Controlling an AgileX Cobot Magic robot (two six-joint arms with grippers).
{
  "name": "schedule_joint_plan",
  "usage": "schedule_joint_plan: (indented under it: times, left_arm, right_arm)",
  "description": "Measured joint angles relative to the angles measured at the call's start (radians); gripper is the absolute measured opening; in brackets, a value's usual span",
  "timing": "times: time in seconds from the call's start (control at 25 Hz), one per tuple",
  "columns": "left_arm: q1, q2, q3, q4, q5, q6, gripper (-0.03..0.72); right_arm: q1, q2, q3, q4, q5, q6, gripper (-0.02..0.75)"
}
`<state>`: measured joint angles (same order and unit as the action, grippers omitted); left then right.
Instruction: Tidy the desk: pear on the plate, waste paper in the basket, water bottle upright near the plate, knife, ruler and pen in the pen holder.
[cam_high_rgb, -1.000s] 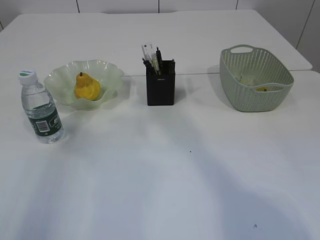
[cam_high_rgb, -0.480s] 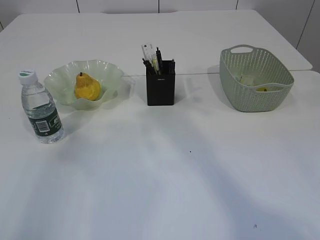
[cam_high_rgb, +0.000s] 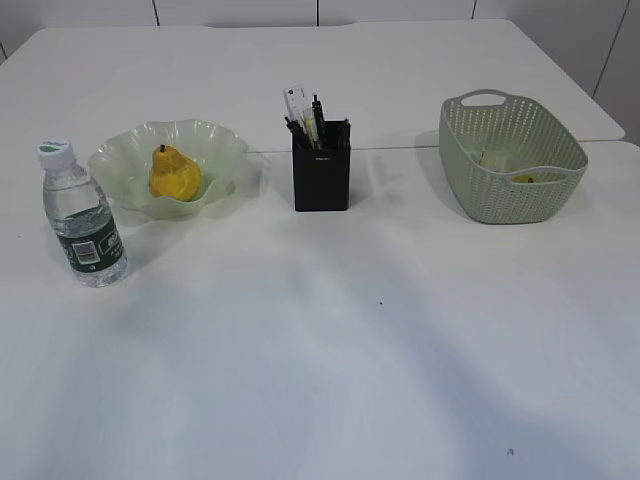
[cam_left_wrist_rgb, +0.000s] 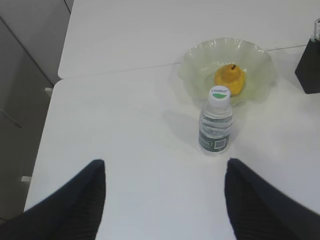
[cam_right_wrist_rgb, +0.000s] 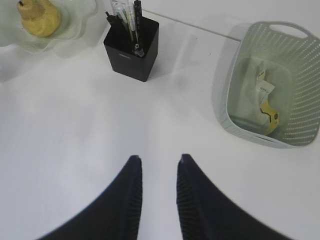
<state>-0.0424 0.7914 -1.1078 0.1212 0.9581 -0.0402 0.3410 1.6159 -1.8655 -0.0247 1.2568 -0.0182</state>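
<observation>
Checking the layout first, I judge the tidying essentially finished, so the step in hand is to confirm and keep both arms clear. The pear (cam_high_rgb: 174, 173) sits in the plate (cam_high_rgb: 226, 150), and the water bottle (cam_high_rgb: 83, 213) stands upright just beside that plate on the counter (cam_high_rgb: 330, 340). The pen holder (cam_high_rgb: 321, 178) carries several upright pieces; I can make out pens and a white strip that may be the ruler, but I cannot pick out the knife for certain. Waste paper (cam_right_wrist_rgb: 264, 97) lies at the bottom of the basket (cam_high_rgb: 460, 175).

My left end effector (cam_left_wrist_rgb: 165, 200) hangs above bare counter with its jaws spread wide and nothing between them, the bottle well ahead of it. My right end effector (cam_right_wrist_rgb: 158, 192) has its jaws only narrowly apart, also gripping nothing, with the holder and basket well ahead.

To do this well, I would move neither arm forward or down; the bottle is light and tall and would tip at a nudge. If I retreat, I would lift straight up and back, then check the holder contents from a closer view
</observation>
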Motion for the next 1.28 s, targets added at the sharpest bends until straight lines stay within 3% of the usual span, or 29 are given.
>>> schedule_joint_plan:
  times: [1.28]
  left_arm:
    - [0.0,-0.11,0.0,0.038,0.026,-0.015,0.526]
  right_arm:
    - [0.0,0.0,0.0,0.049,-0.009,-0.022,0.213]
